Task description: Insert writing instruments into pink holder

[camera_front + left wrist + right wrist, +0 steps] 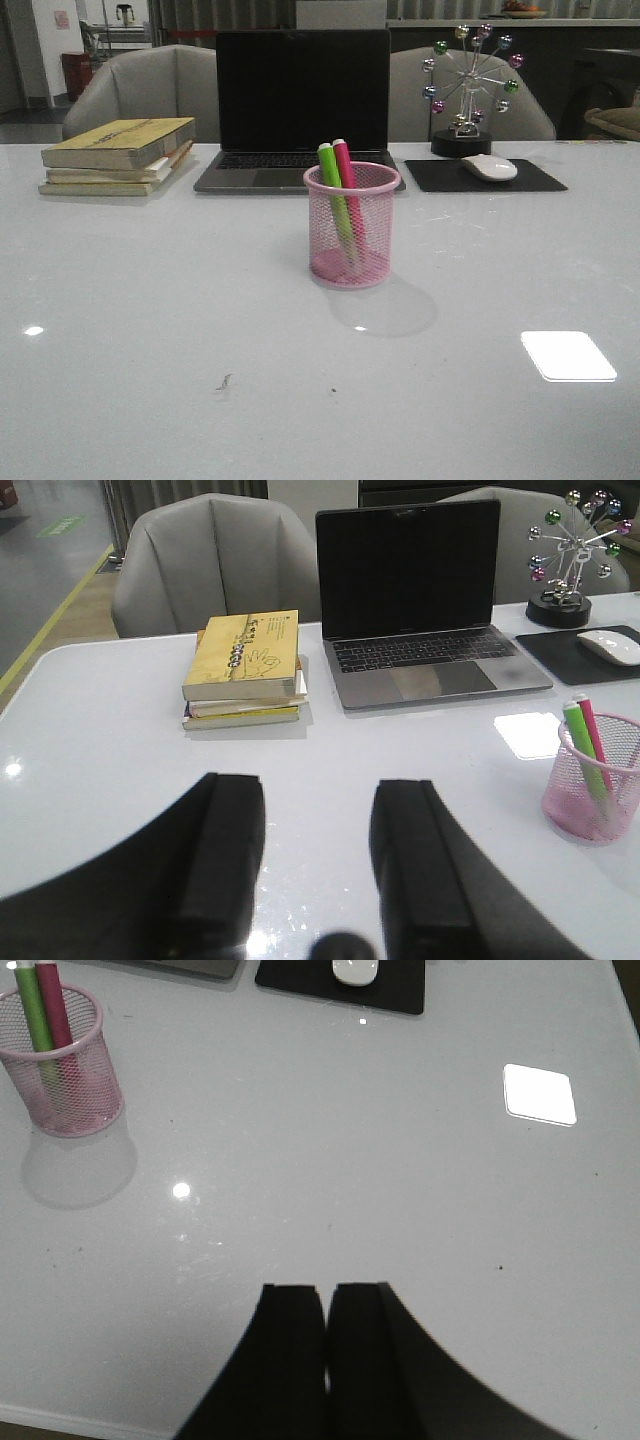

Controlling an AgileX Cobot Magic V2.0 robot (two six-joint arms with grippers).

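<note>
I see the glossy white table (pixel 150 330) with a shut-off laptop (pixel 300 105) at the back, a book stack (pixel 115 155) to its left and a mouse (pixel 489 167) on a black pad (pixel 485 177) to its right. The pink holder (pixel 351 226) — round wire mesh — stands mid-table, before the laptop. Inside, the green highlighter (pixel 333 185) and pink highlighter (pixel 345 170) stand nearly upright, leaning back-left, tops above the rim. My left gripper (pixel 318 855) is spread apart, empty; my right gripper (pixel 328 1340) is pressed closed, empty — both clear of the cup.
</note>
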